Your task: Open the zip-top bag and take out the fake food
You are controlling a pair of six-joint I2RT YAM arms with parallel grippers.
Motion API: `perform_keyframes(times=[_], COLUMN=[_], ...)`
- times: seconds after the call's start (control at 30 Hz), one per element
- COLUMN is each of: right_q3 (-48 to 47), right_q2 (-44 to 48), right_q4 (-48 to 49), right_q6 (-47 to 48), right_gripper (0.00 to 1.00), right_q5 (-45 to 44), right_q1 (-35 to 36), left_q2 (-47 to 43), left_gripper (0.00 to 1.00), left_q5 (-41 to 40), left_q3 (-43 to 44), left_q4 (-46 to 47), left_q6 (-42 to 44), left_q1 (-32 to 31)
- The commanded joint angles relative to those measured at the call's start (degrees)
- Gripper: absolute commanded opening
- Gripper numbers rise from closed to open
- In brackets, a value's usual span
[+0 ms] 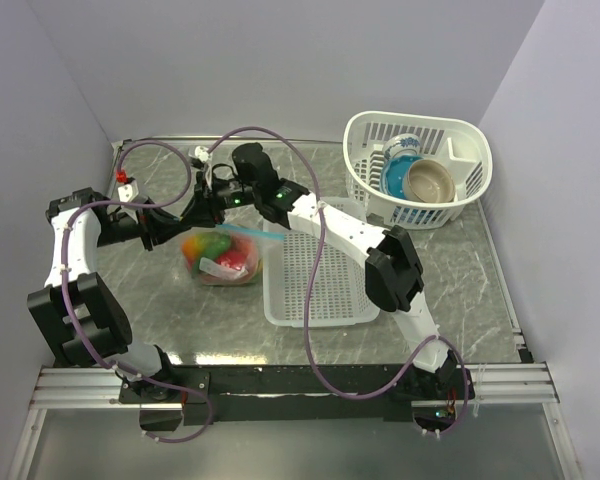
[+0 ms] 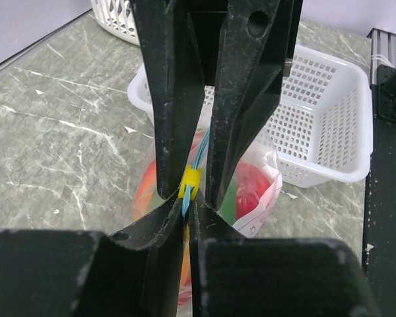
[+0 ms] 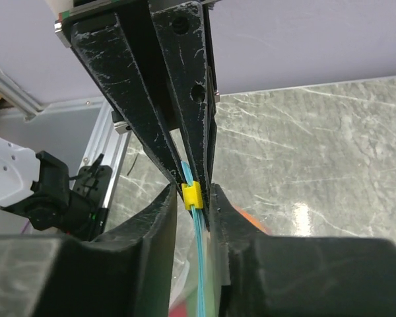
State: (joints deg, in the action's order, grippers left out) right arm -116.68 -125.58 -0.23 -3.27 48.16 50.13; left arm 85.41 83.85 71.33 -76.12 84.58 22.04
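The zip-top bag (image 1: 223, 258) stands on the table, held up by its teal zip strip (image 2: 199, 155). Red, green, orange and yellow fake food (image 1: 218, 250) shows through it. My left gripper (image 2: 187, 214) is shut on the end of the zip strip, just past the yellow slider (image 2: 191, 179). My right gripper (image 3: 195, 195) faces it from the other side, with its jaws closed in on the yellow slider (image 3: 191, 193) and the strip running back between them. In the top view both grippers meet above the bag's top edge, left (image 1: 192, 214) and right (image 1: 210, 200).
A flat white slotted basket (image 1: 280, 305) lies just right of the bag, under my right arm. A round white basket (image 1: 470, 150) at the back right holds a blue bowl (image 1: 400, 175) and a tan bowl (image 1: 430, 180). Walls close the left, back and right.
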Motion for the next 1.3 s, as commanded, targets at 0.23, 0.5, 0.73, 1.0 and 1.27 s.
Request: perform_keyframes(times=[0.23, 0.5, 0.73, 1.0, 1.27], right_q3=[1.6, 5.8, 12.6, 16.1, 11.3], right_q2=[3.1, 6.1, 11.6, 14.0, 11.4], right_q4=[4.0, 4.0, 4.4, 3.9, 3.0], right_q6=[0.5, 2.2, 4.1, 4.0, 2.0], right_gripper=[0.06, 0.0, 0.0, 0.01, 0.06], right_q5=[-2.4, -4.8, -6.9, -5.8, -2.5], right_q1=[0.4, 0.2, -1.3, -3.4, -3.3], left_q2=[-0.2, -0.2, 0.0, -0.3, -0.9], left_gripper=[0.16, 0.16, 0.16, 0.16, 0.17], left_q5=[6.8, 6.5, 6.8, 7.1, 7.1], left_q3=[0.0, -0.4, -0.2, 0.0, 0.1], left_q4=[-2.7, -2.6, -2.6, -2.7, -2.7], left_q6=[1.1, 1.2, 1.3, 1.0, 0.6], left_q1=[-0.3, -0.3, -0.2, -0.3, -0.2])
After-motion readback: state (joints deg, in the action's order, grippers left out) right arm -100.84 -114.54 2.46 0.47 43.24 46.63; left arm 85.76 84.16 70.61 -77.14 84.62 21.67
